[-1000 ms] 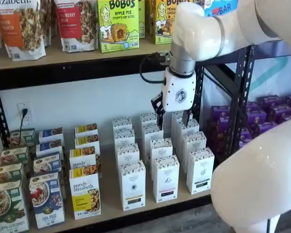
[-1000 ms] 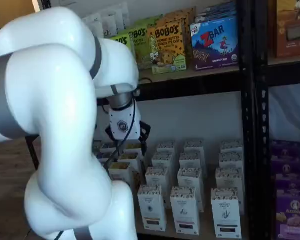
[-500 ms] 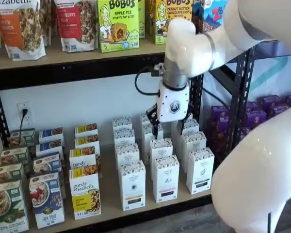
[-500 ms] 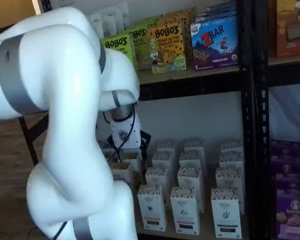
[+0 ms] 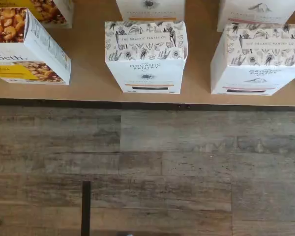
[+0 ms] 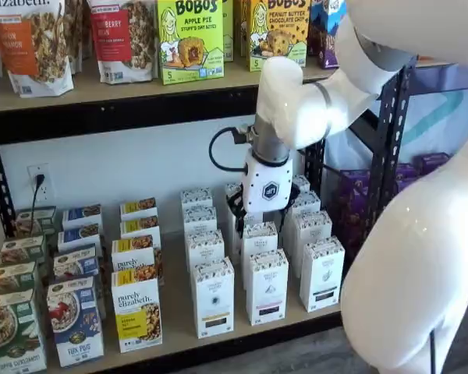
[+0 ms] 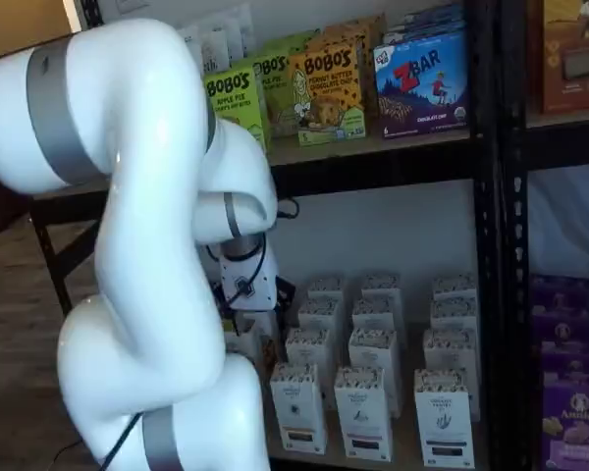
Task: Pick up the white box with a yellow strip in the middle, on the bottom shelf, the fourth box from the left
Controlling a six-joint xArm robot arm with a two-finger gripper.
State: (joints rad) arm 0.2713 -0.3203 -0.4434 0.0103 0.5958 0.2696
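White box point(image 6: 213, 296) w/ pale yellow band: front row, bottom shelf point(image 6: 171, 319), beside purely elizabeth box point(image 6: 137, 310). Gripper point(image 6: 257, 214) above rear rows; fingers set wide (partly hidden), holding nothing.

We see a glossy white arm point(image 6: 312, 101) with grey joint bands, a black cable looping beside its white gripper point(image 6: 259, 216), which bears a hexagon emblem.

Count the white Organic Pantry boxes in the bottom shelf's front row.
3, in a shelf view: the left box beside the purely elizabeth carton, the middle box, the right box at the row's end. More stand behind; some may be hidden.
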